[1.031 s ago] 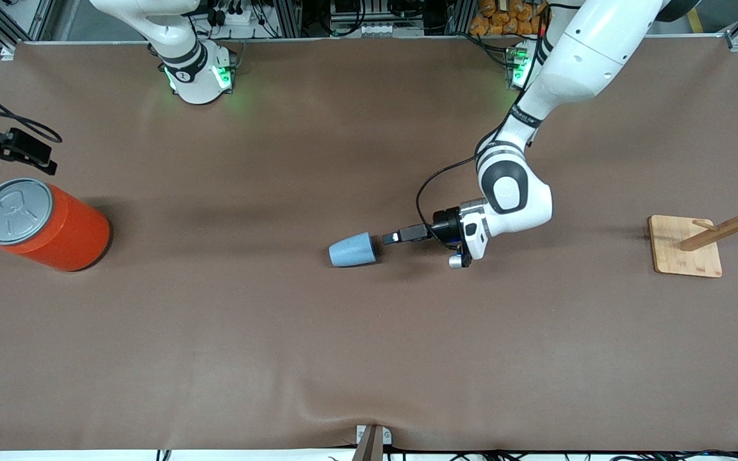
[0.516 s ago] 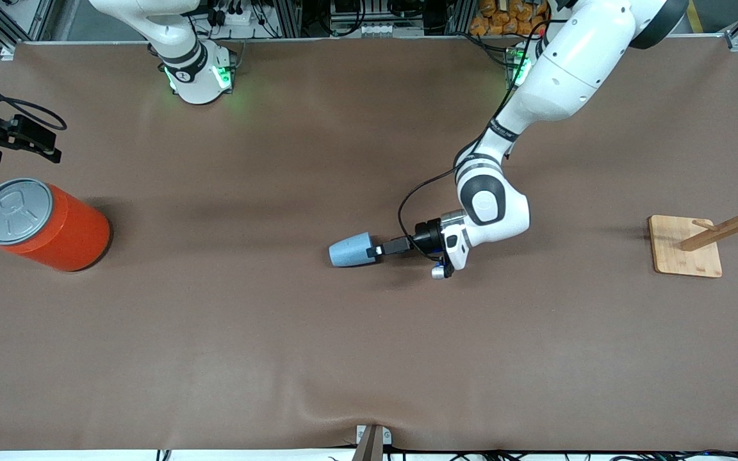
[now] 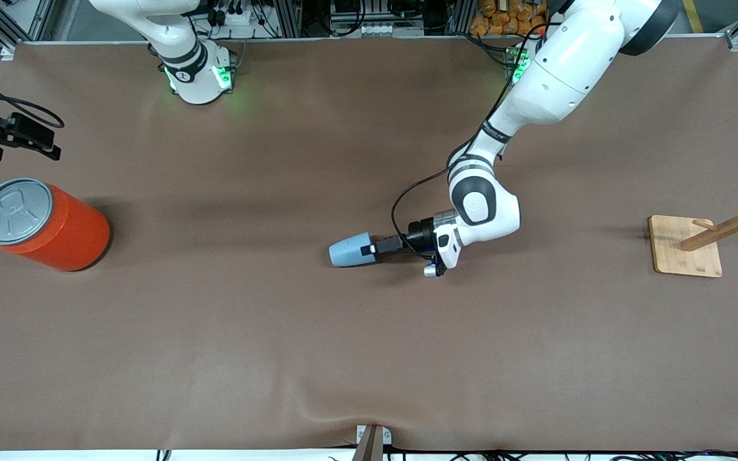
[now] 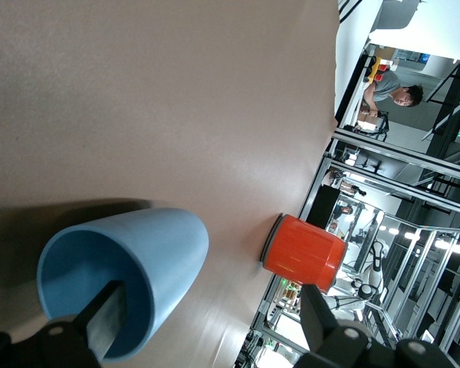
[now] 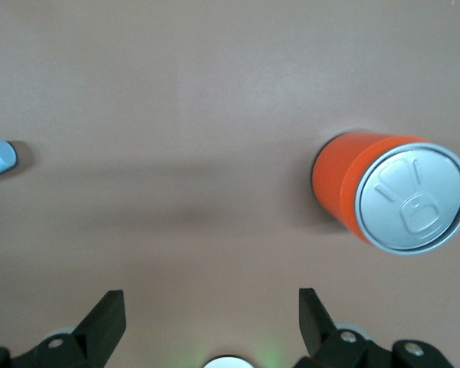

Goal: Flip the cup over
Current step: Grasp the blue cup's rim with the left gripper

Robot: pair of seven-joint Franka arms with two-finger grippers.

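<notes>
The small light-blue cup (image 3: 348, 251) lies on its side in the middle of the table, its mouth toward the left arm's end. My left gripper (image 3: 369, 248) is low at that mouth and open. In the left wrist view, one finger (image 4: 106, 322) is inside the cup (image 4: 149, 249), against its darker blue inner wall, and the other finger (image 4: 316, 308) is well outside it; the left gripper (image 4: 211, 297) straddles the cup's wall without closing on it. My right gripper (image 3: 15, 137) waits high over the right arm's end of the table, open and empty (image 5: 211, 303).
A large orange can (image 3: 55, 225) with a grey pull-tab lid stands at the right arm's end; it also shows in the left wrist view (image 4: 303, 251) and the right wrist view (image 5: 368, 192). A wooden rack on a square base (image 3: 686, 246) stands at the left arm's end.
My left gripper has moved along the table toward the cup, and one finger has entered its mouth. The cup has not moved. The right gripper has shifted only slightly.
</notes>
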